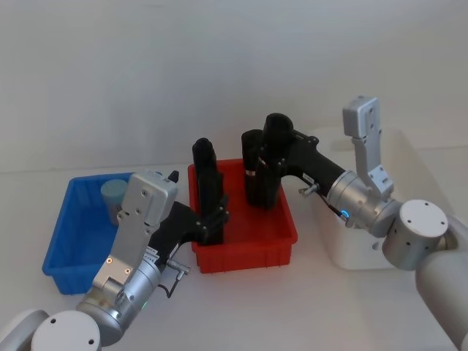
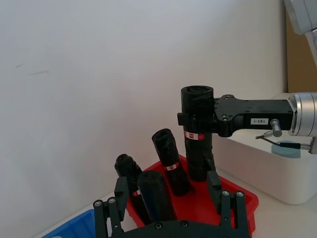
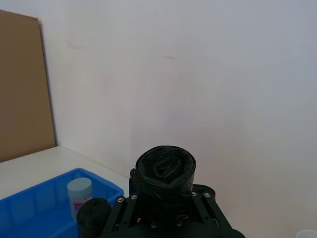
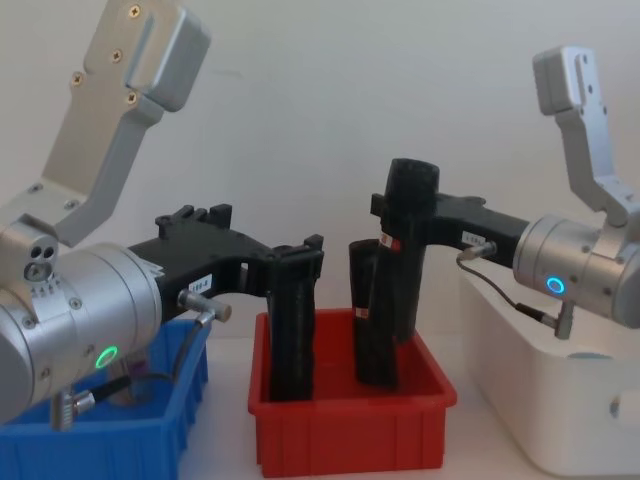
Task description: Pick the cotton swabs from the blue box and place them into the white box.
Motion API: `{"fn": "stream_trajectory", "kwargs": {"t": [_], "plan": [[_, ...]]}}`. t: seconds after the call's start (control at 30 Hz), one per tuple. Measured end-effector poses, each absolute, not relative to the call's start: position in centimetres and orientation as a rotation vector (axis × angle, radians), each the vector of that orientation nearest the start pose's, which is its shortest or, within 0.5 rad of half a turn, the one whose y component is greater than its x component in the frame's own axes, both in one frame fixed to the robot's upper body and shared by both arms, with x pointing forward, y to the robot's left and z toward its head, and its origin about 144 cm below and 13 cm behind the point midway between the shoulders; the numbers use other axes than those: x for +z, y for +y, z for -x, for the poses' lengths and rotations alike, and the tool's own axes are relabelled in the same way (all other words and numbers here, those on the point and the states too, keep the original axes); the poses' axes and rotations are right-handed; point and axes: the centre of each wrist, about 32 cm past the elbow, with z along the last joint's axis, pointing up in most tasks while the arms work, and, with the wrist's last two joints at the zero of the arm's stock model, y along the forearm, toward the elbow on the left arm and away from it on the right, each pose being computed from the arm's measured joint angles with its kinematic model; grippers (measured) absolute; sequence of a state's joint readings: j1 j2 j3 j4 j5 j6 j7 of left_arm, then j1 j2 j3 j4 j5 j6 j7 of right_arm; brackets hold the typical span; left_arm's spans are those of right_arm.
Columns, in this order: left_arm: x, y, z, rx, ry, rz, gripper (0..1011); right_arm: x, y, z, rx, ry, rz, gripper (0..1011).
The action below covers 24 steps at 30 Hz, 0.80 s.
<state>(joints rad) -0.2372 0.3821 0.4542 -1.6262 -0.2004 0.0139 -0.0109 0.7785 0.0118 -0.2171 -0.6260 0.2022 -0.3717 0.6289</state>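
While both grippers work over the red bin [image 1: 245, 245], the one visible cotton swab jar [image 1: 115, 199] stands upright in the blue box [image 1: 66, 248], long axis vertical, lid up, at the far end of the box toward 11 o'clock from the left gripper.

Item 1, cotton swab jar: count one seen. Small clear cylinder, pale blue lid, label with pink and blue print; also seen from the right wrist camera.

Item 2, blue box: count one, at 9 o'clock of the red bin, shallow, rimmed.

Item 3, left gripper [image 1: 217, 219]: open around a black roll [image 4: 292, 330] standing upright in the near left part of the red bin.

Item 4, black rolls: four counted from the left wrist camera, all roughly upright or slightly tilted, some with a red-and-white band.

Item 5, right gripper [image 1: 272, 157]: clamped on a tall black roll [image 4: 402, 260], upright, at the far side of the red bin.

Item 6, white box [image 1: 409, 157]: count one, at 3 o'clock of the red bin, beneath the right arm.
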Motion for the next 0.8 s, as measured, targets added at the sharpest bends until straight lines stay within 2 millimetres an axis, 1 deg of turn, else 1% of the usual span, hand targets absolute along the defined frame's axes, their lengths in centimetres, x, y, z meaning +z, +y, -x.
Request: {"fn": "stream_trajectory", "kwargs": {"t": [0.2,0.4,0.43,0.63,0.8], "plan": [[120.4,19.8,-49.2,1.124,-0.268,-0.061,1004,119.1,-19.6,-64.0,-0.870,-0.159,-0.163,392],[120.4,19.8,-49.2,1.124,-0.268,-0.061,1004,120.4,-20.1,-62.1,-0.942,-0.159,-0.187,392],[120.4,19.8,-49.2,1.124,-0.268,-0.061,1004,120.4,-20.1,-62.1,-0.942,-0.159,-0.187,391],[120.4,19.8,-49.2,1.124,-0.268,-0.061,1004,121.6,-20.8,-59.9,-1.032,-0.152,-0.196,391],[120.4,19.8,-49.2,1.124,-0.268,-0.061,1004,122.3,-21.3,-58.4,-1.097,-0.147,-0.190,392]]}}
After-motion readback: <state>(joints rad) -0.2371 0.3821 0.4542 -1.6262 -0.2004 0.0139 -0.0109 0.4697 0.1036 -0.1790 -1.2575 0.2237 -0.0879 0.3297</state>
